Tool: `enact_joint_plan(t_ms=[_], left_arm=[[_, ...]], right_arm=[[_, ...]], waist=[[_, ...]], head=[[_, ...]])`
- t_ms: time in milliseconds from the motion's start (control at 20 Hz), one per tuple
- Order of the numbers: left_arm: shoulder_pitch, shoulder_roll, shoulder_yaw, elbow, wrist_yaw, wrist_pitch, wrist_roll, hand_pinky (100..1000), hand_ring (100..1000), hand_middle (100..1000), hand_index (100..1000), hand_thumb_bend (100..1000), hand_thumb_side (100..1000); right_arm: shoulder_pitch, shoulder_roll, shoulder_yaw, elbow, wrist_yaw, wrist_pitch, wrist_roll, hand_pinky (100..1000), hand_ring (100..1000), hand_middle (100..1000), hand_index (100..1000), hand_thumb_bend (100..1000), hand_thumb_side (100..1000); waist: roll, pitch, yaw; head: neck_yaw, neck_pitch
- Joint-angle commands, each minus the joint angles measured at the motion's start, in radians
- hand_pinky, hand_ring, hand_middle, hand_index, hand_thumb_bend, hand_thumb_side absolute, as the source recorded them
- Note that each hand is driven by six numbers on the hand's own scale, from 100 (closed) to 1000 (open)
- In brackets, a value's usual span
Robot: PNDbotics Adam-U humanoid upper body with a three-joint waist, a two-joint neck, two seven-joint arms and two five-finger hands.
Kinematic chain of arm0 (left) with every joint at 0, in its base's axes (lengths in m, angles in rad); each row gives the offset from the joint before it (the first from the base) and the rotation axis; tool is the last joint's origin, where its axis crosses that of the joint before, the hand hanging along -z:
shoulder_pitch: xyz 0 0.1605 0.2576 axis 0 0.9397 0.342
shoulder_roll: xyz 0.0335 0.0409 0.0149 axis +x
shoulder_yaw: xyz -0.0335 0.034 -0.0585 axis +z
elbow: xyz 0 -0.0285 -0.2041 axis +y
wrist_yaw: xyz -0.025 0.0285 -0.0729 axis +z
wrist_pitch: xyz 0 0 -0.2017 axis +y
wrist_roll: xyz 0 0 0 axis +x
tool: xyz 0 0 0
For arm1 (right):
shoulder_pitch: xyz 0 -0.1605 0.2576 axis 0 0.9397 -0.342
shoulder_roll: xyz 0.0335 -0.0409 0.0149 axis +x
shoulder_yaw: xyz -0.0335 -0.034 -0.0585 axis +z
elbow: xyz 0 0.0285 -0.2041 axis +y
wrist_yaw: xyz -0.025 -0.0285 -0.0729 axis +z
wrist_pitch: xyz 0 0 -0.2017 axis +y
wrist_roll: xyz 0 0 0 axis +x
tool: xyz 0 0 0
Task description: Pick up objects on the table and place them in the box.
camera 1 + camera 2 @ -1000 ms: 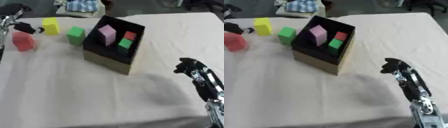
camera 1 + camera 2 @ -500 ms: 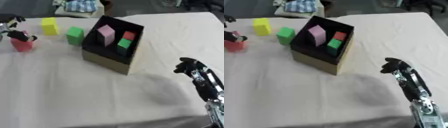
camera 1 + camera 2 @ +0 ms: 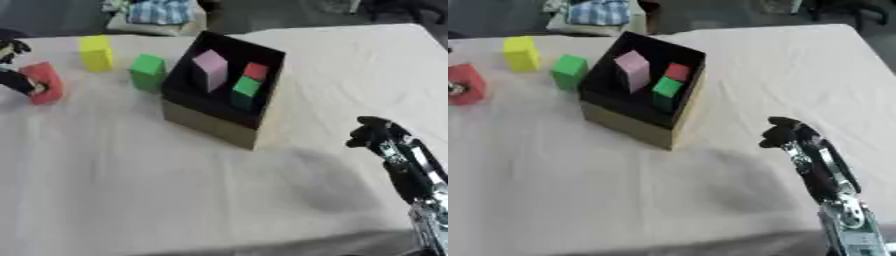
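At the far left edge, the left hand (image 3: 12,75) meets the red block (image 3: 44,82), which is about as wide as it is tall; the fingers appear curled against its left face, though the edge crops them. The yellow block (image 3: 95,52) and green block (image 3: 147,71) stand between it and the box (image 3: 219,125). The right hand (image 3: 785,135), fingers curled on nothing, hangs well apart at lower right, so the left is nearer
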Motion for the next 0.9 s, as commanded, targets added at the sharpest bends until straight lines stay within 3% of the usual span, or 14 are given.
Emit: enact_joint_plan(t_ms=[50, 550, 750, 900], left_arm=[[-0.014, 0.041, 0.015, 0.003, -0.006, 0.005, 0.016, 847, 800, 861, 929, 465, 297], [-0.016, 0.027, 0.009, 0.024, -0.002, 0.024, -0.003, 835, 775, 837, 936, 446, 389], [-0.013, 0.02, 0.005, 0.038, -0.014, 0.031, -0.03, 807, 719, 779, 921, 428, 398], [-0.013, 0.02, 0.006, 0.036, -0.015, 0.03, -0.035, 765, 619, 666, 832, 358, 319]], right_arm=[[-0.009, -0.02, -0.003, -0.01, 0.005, -0.003, -0.001, 684, 605, 595, 796, 100, 683], [-0.016, -0.023, -0.002, -0.008, 0.005, -0.009, 0.002, 684, 606, 595, 795, 100, 683], [-0.017, -0.023, -0.002, -0.007, 0.005, -0.01, 0.003, 684, 606, 595, 796, 100, 683], [-0.018, -0.023, -0.002, -0.006, 0.005, -0.011, 0.004, 684, 606, 594, 796, 100, 682]], waist=[[0.007, -0.018, -0.002], [0.0, 0.001, -0.008], [-0.002, 0.003, -0.008], [-0.003, 0.002, -0.007]], head=[[-0.004, 0.005], [-0.004, 0.0], [-0.004, 0.0], [-0.005, 0.0]])
